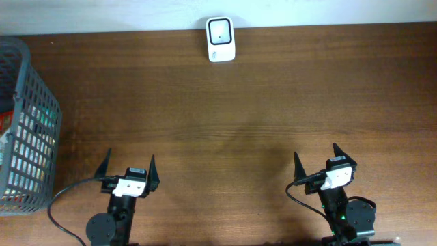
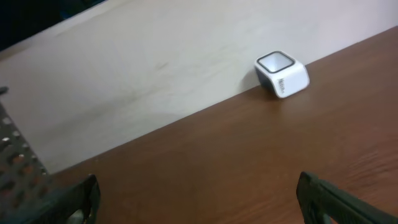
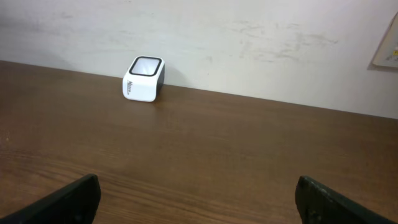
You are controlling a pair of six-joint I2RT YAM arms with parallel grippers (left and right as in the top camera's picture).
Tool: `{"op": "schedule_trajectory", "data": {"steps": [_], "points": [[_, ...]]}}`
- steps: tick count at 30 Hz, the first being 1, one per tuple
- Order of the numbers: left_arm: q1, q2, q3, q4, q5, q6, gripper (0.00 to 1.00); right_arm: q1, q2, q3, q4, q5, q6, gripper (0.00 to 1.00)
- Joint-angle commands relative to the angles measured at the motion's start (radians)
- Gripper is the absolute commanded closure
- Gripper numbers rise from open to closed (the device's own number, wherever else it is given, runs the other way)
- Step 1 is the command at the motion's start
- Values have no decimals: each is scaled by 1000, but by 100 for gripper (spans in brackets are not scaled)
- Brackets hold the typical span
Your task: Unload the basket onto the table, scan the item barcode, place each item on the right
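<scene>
Seen from my remote desk: one grey mesh basket point(image 1: 31, 130) sits at the left edge of the wooden table point(image 1: 239, 102), its red and pale contents point(image 1: 5, 121) too blurred to name or count. One white barcode scanner point(image 1: 220, 39), dark window facing up, stands at the far edge against the pale wall. My left gripper point(image 1: 128, 157) and right gripper point(image 1: 315, 154) hang well apart from it, jaws spread wide, holding nothing.

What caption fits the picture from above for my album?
Left claw and right claw sit open over a brown table, white scanner at the far edge, grey basket on the left.
</scene>
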Motion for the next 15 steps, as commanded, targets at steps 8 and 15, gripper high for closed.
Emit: {"op": "schedule_trajectory", "data": {"steps": [8, 15], "points": [[0, 534, 510, -162, 152, -28, 1, -4, -4, -7, -3, -2, 7, 1], [0, 1187, 1389, -933, 208, -29, 1, -4, -4, -7, -3, -2, 7, 1]]}}
